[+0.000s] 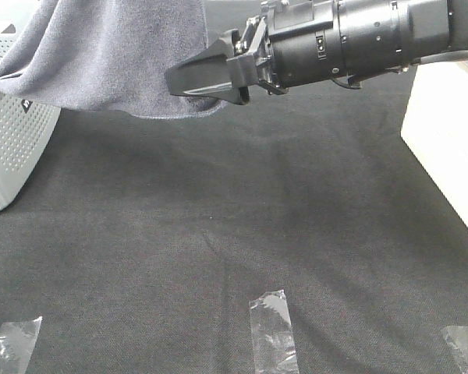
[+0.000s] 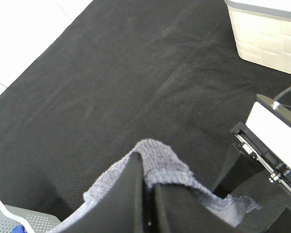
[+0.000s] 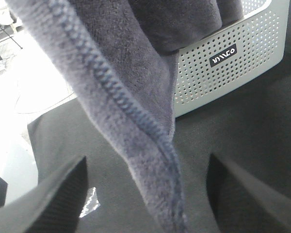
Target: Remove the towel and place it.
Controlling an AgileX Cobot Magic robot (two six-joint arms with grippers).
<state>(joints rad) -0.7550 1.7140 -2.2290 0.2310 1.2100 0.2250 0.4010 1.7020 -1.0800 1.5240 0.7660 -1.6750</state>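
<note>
Large grey-lavender plush microfibre towel [image 1: 109, 54] hung over the rear left of the black felt-like cloth [image 1: 234, 218]
A fold of the towel is pinched in the black left gripper [image 2: 148, 194], over the white perforated plastic basket [image 1: 8, 148] at the left edge; its lower hem is flanked by the black right gripper [image 1: 183, 86], extended from the right. A cream rectangular box [image 1: 444, 117] is set at the right edge, three clear tape strips [image 1: 273, 327] along the front

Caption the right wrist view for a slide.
The open right gripper straddles the hanging towel at its stitched hem; a white perforated basket stands behind on black cloth.
</note>
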